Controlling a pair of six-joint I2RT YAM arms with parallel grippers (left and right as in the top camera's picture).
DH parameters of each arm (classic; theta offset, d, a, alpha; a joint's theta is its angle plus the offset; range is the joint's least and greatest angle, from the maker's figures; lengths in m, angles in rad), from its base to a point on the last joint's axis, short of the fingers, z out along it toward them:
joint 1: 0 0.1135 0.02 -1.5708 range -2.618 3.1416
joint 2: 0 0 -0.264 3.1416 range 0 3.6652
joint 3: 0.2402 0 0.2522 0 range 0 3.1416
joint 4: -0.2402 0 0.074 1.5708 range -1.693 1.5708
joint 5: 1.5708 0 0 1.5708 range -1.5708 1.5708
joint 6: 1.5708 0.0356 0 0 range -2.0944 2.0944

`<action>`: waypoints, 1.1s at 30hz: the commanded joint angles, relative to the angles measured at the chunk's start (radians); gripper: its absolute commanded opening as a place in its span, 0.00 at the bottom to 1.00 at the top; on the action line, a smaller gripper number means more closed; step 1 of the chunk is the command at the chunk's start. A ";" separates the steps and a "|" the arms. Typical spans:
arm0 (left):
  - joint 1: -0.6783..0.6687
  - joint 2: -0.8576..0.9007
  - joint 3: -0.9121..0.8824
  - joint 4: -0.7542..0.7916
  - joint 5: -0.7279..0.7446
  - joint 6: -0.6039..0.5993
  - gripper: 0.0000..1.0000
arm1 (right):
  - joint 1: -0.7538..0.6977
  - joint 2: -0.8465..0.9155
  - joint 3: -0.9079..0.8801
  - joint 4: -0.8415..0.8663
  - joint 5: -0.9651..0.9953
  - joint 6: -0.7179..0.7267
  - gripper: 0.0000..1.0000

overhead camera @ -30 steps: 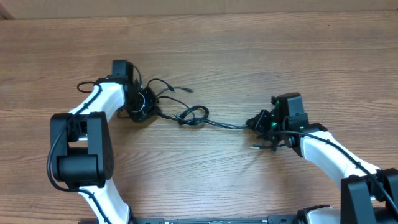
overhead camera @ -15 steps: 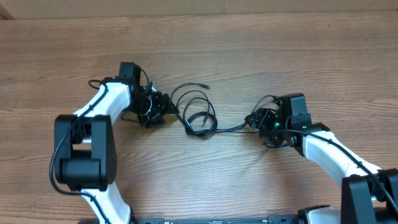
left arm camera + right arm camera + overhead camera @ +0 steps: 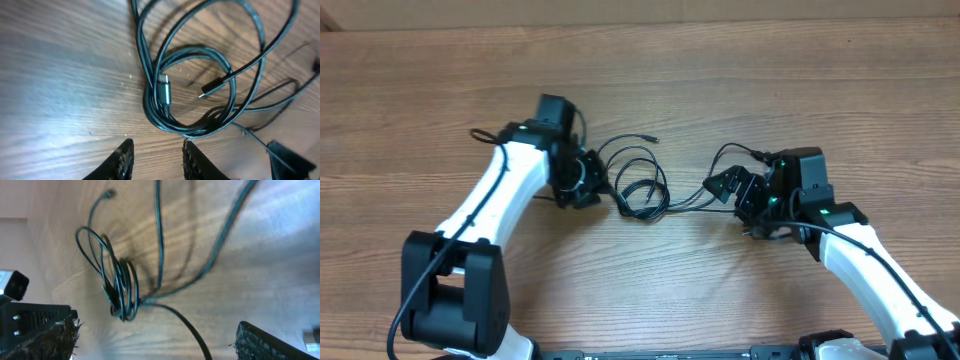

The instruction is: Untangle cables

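The cables [image 3: 642, 192] are thin black cords lying in a loose coil on the wooden table between my two arms. One plug end [image 3: 650, 139] points away at the back. In the left wrist view the coil [image 3: 226, 65] lies just ahead of my left gripper [image 3: 157, 146], with a silvery plug [image 3: 164, 91] inside the loop. That gripper's jaws stand apart over bare wood, holding nothing. My right gripper [image 3: 157, 330] is wide open, and one cable strand [image 3: 187, 325] runs loose across the table between its fingers toward the coil [image 3: 120, 292]. From overhead, the left gripper [image 3: 600, 187] and right gripper [image 3: 728, 192] flank the coil.
The wooden table [image 3: 740, 80] stretches bare behind the cables. A pale wall edge [image 3: 620, 12] borders the far side. The thicker black wiring of each arm hangs beside the wrists.
The stretched cable has gone slack into a loose coil. Both grippers have let go. The right jaws opened wide. The left arm moved right toward the coil and its jaws widened.
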 commanded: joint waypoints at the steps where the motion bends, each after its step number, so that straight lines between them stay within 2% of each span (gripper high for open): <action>1: -0.071 0.008 -0.004 -0.002 -0.117 -0.153 0.36 | -0.003 -0.008 0.018 -0.071 0.021 0.018 0.99; 2: -0.090 0.008 -0.005 -0.003 -0.146 -0.182 0.36 | -0.003 -0.008 0.018 -0.093 0.034 0.018 1.00; 6: -0.164 0.008 -0.006 0.000 -0.201 -0.316 0.50 | -0.003 -0.008 0.018 -0.125 0.032 0.019 1.00; 11: -0.242 0.008 -0.014 0.002 -0.254 -0.481 0.53 | -0.003 -0.008 0.018 -0.182 0.080 0.052 1.00; 13: -0.267 0.008 -0.026 0.002 -0.268 -0.545 0.48 | -0.003 -0.008 0.018 -0.205 0.079 0.052 1.00; 15: -0.288 0.008 -0.042 0.010 -0.292 -0.600 0.31 | -0.003 -0.008 0.018 -0.229 0.079 0.051 1.00; 17: -0.307 0.008 -0.070 0.040 -0.307 -0.649 0.25 | -0.003 -0.008 0.018 -0.248 0.079 0.047 1.00; 20: -0.325 0.008 -0.111 0.120 -0.312 -0.662 0.25 | -0.003 -0.008 0.017 -0.261 0.079 0.043 1.00; 25: -0.340 0.008 -0.165 0.211 -0.379 -0.667 0.54 | -0.003 -0.008 0.017 -0.278 0.070 0.028 1.00; 30: -0.339 0.008 -0.168 0.239 -0.414 -0.665 0.55 | -0.003 -0.008 0.017 -0.277 0.026 -0.051 1.00; 33: -0.339 0.008 -0.168 0.246 -0.425 -0.665 0.47 | -0.004 -0.008 0.019 -0.274 -0.031 -0.124 1.00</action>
